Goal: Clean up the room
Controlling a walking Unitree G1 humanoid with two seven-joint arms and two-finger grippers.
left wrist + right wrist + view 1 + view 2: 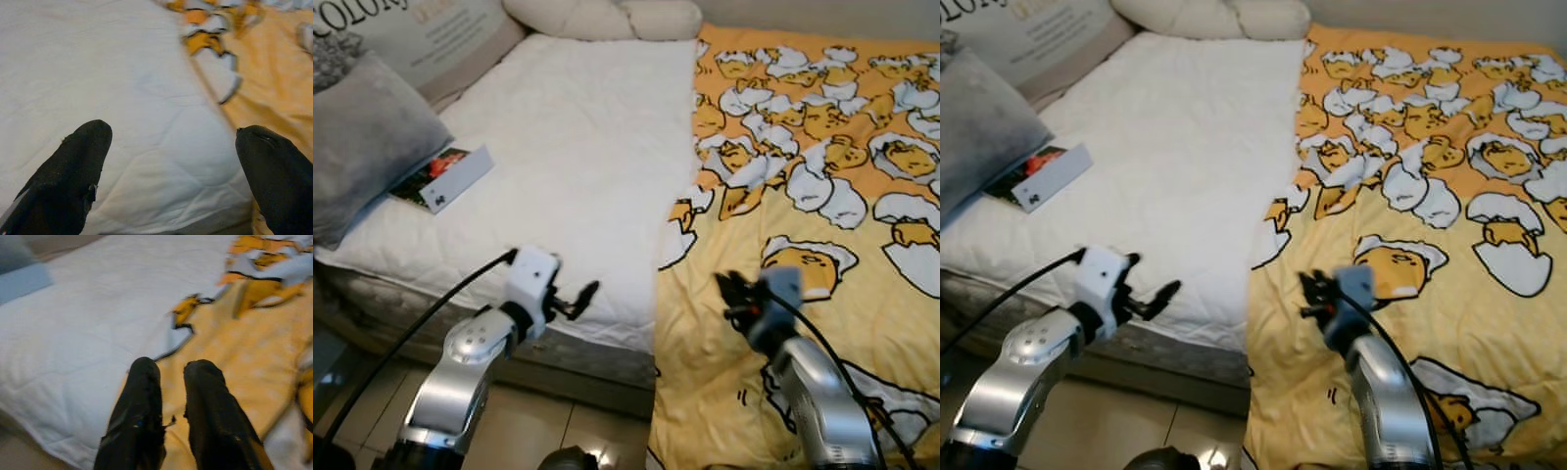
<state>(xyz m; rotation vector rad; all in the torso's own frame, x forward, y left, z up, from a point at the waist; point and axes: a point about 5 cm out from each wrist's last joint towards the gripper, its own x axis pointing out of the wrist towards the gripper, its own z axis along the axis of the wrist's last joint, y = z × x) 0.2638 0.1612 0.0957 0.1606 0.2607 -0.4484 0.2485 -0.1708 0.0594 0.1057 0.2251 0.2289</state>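
The left end effector (579, 297) hangs over the near edge of the bed (578, 186), above the white sheet (587, 147). Its two black fingers (73, 166) are wide apart and hold nothing. The right end effector (729, 289) is over the yellow blanket (822, 255), near the blanket's edge. Its two black fingers (142, 421) are close together with a thin gap between them, and nothing is held.

The yellow blanket has a picture of eggs with white shells all over it. It covers the right side of the bed and hangs down the front. The white sheet covers the left side.

A book (443, 177) lies flat on the white sheet, near the bed's left edge, well apart from both end effectors. A gray pillow (362, 147) sits just beside the book. A cushion with printed words (421, 34) leans at the far left corner. A cream pillow (607, 18) lies at the far end of the bed. The floor (529, 431) below the bed has light tiles.
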